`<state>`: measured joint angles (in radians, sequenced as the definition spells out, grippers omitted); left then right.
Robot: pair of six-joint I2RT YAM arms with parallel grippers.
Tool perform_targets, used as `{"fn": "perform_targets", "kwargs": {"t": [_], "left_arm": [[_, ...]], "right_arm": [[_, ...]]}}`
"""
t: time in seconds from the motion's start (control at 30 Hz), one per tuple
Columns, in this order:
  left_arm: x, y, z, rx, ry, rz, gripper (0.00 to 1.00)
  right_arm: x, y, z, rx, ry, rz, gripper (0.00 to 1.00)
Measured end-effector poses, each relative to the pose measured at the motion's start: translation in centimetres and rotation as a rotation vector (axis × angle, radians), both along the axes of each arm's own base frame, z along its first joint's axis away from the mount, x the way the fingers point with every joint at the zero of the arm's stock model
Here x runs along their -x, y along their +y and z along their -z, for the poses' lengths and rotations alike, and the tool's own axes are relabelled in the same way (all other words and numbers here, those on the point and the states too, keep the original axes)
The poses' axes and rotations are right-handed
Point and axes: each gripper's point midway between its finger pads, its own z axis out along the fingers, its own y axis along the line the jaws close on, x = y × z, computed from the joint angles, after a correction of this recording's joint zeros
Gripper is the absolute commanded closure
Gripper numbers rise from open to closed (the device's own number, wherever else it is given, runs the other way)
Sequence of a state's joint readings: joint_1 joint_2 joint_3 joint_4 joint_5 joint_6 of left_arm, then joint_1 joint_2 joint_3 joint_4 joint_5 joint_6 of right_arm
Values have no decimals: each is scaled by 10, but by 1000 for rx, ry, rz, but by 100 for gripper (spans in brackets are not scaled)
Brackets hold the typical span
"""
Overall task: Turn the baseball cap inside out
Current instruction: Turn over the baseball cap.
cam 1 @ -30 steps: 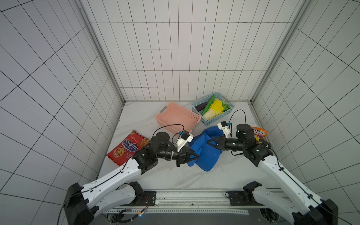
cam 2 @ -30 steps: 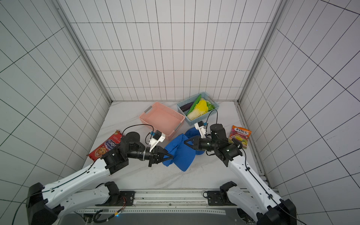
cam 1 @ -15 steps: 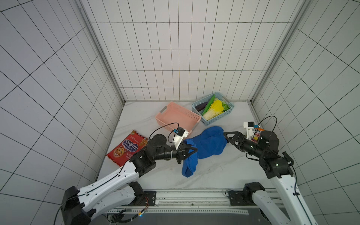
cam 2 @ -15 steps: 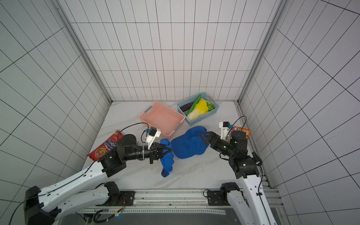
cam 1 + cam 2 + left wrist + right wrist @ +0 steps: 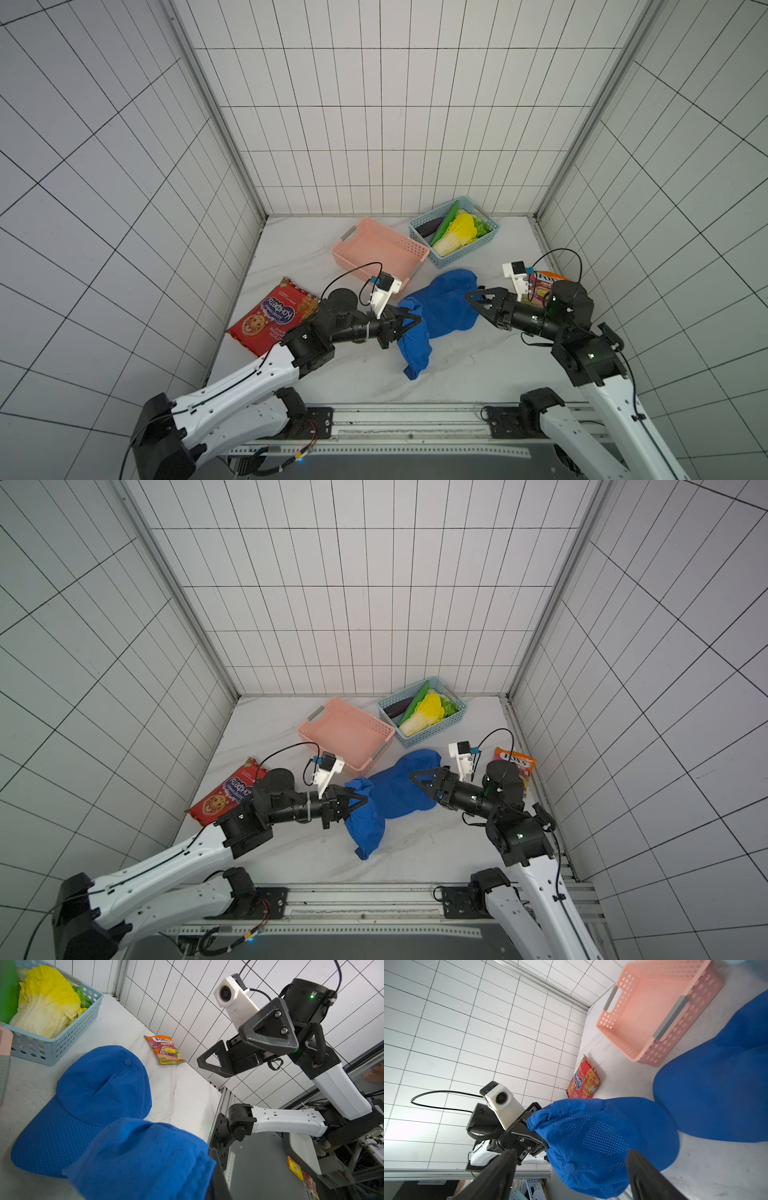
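Starting at the left edge of the white table (image 5: 478, 374) and spotting a red cookie packet (image 5: 274, 318) lying flat there. Moving right and seeing the left gripper (image 5: 409, 326) clenching tight on the bunched edge of a blue mesh cap (image 5: 413, 345), holding that end up and letting the rest droop toward the front edge. Catching a top button on it in the right wrist view, so calling it a cap.

Noticing a pink basket (image 5: 380, 249) sitting further back, about mid-table. Finding a second blue baseball cap (image 5: 449, 303) lying crown-up around the middle of the table, right up against the held one. Not managing to tell whether touching or just overlapping.

Seeing a light-blue basket (image 5: 469, 251) near the back edge, just beside the pink one, carrying a napa cabbage (image 5: 455, 235), a green cucumber (image 5: 446, 218) and a purple eggplant (image 5: 428, 227).

Then catching the right gripper (image 5: 476, 309) hovering over the right side of that lying cap, jaws spread wide, gripping nothing, and sitting clear of the fabric in the left wrist view.

Lastly spotting an orange Fox's candy bag (image 5: 544, 286) lying by the right edge, partly hiding behind the right arm.
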<state>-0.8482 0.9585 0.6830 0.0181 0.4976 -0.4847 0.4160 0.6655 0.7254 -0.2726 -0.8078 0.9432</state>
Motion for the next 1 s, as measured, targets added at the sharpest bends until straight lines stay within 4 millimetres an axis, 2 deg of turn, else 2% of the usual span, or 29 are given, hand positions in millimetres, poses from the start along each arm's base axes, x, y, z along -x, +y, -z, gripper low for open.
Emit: {"fn": "perform_targets", "kwargs": {"t": [0.27,0.37,0.5,0.63,1.0], "left_arm": [[1,-13,8,5,17,58,100],[4,-17,11,3,24,79,100],[5,-19,12,1,26,88,100],[3,-19,11,5,19,76,100],[-11,-16,15,16,18,-10,100]], "right_arm": [[3,50,34,3,140,-100,24],[3,62,37,-10,156,-117,29],[3,74,34,-31,157,-137,42],[4,81,34,-39,159,-149,50],[3,80,36,-59,161,-127,54]]}}
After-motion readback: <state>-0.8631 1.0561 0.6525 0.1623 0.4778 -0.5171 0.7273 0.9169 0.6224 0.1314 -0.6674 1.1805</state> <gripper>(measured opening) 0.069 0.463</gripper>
